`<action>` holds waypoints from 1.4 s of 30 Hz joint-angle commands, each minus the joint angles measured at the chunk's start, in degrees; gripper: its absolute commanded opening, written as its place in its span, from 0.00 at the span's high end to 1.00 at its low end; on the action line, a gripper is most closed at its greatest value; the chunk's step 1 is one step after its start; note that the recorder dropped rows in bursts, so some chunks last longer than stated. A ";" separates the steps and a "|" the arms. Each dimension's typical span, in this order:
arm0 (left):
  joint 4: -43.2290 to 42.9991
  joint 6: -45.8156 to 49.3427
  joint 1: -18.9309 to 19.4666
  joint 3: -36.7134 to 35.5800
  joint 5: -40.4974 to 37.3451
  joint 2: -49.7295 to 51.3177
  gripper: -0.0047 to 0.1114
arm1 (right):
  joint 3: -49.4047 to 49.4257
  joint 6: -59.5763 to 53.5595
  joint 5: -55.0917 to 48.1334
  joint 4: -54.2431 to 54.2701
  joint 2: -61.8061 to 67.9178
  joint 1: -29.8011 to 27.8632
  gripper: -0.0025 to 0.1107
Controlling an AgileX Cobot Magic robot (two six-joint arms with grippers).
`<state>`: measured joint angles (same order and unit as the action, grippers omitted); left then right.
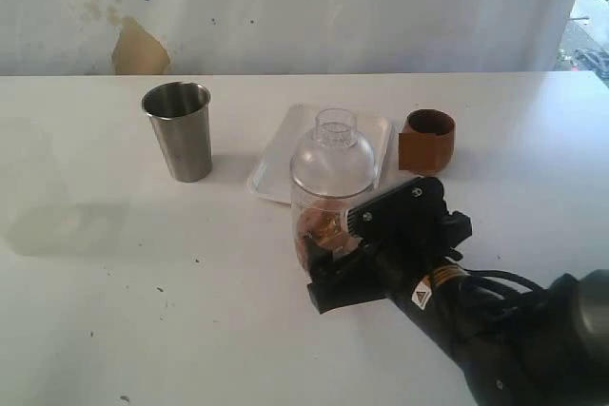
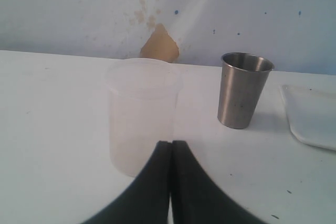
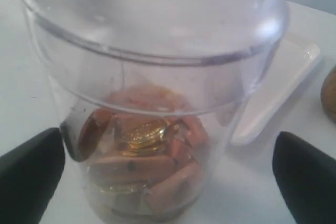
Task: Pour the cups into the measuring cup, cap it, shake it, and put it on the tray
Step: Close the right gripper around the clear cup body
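The tall clear plastic measuring cup (image 1: 328, 178) stands capped between the right gripper's (image 3: 168, 156) spread fingers; the left gripper (image 2: 171, 145) is pressed together.

- White table (image 1: 143, 311), speckled with small dark marks.
- Frosted cup (image 2: 143, 114), upright, at the left.
- Steel tumbler (image 1: 181, 135), upright, left of centre.
- White tray (image 1: 271, 173), centre, farther back.
- Measuring cup (image 1: 328, 178), capped, at the tray's near edge.
- Wooden cup (image 1: 426, 142), just right of the tray.

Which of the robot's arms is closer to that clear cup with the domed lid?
The right. The right gripper has its open fingers on either side of the measuring cup. The left gripper, shut, faces the frosted cup, with the measuring cup outside its camera's view.
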<state>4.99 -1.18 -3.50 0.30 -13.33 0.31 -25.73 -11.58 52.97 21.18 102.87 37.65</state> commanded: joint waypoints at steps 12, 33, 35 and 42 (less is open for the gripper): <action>-0.17 0.02 0.20 -0.30 0.40 -0.31 0.96 | -4.47 0.52 1.30 -2.89 2.66 -0.02 0.05; -0.17 0.02 0.20 -0.30 0.40 -0.31 0.96 | -4.57 4.92 2.89 -2.89 2.66 -0.02 0.05; -0.17 0.02 0.20 -0.30 0.40 -0.31 0.96 | -5.13 4.89 2.65 -2.78 2.89 -0.02 0.05; -0.17 0.02 0.20 -0.30 0.40 -0.31 0.96 | -8.39 4.89 2.32 -2.78 6.72 -0.02 0.05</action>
<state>4.99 -1.18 -3.50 0.30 -13.33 0.31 -33.44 -6.84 54.94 18.74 108.40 37.65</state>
